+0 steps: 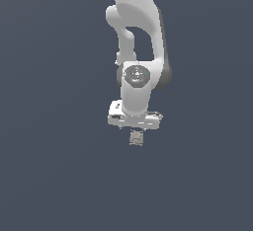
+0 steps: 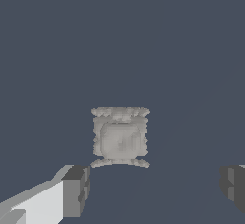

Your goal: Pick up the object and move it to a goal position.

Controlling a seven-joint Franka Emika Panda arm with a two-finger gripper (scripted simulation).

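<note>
One mottled grey-beige block [image 2: 120, 137], one white pincer [image 2: 155, 187] above it, two fingers [image 2: 76, 189] spread wide, nothing gripped.

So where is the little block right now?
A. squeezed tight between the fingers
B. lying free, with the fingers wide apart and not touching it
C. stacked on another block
B. In the wrist view the block lies alone on the plain surface, and the two dark fingertips of the gripper stand well apart, with clear space between each and the block.
</note>
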